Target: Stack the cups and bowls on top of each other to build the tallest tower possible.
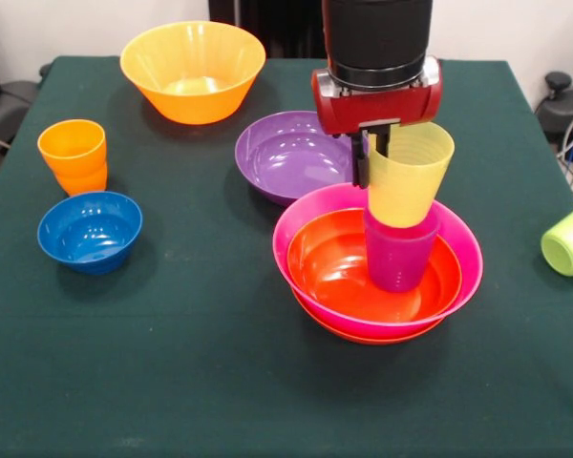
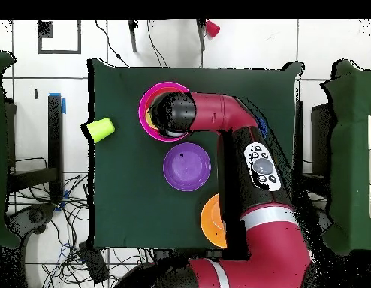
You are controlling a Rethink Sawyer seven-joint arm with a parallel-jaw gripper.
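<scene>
The tower stands right of centre: a pink bowl (image 1: 463, 250) rests on a shallow red-orange bowl (image 1: 363, 336), and a second red-orange bowl (image 1: 329, 269) lies inside it. A purple cup (image 1: 399, 260) stands upright in that bowl. A yellow cup (image 1: 411, 179) is held at the purple cup's mouth, slightly tilted. My gripper (image 1: 372, 160) comes down from above and is shut on the yellow cup's left rim, one finger inside and one outside. In the overhead view the arm's wrist (image 2: 173, 114) covers most of the cups; only the pink bowl's rim (image 2: 143, 112), some of the red-orange bowl inside it and a sliver of the yellow cup show.
A purple bowl (image 1: 286, 153) (image 2: 187, 167) lies just behind the tower. A large yellow-orange bowl (image 1: 192, 69) (image 2: 211, 217) stands at the back. Orange cups (image 1: 73, 155) and a blue bowl (image 1: 89, 230) are at the left. A lime cup (image 1: 571, 239) (image 2: 101, 129) lies on its side at the right.
</scene>
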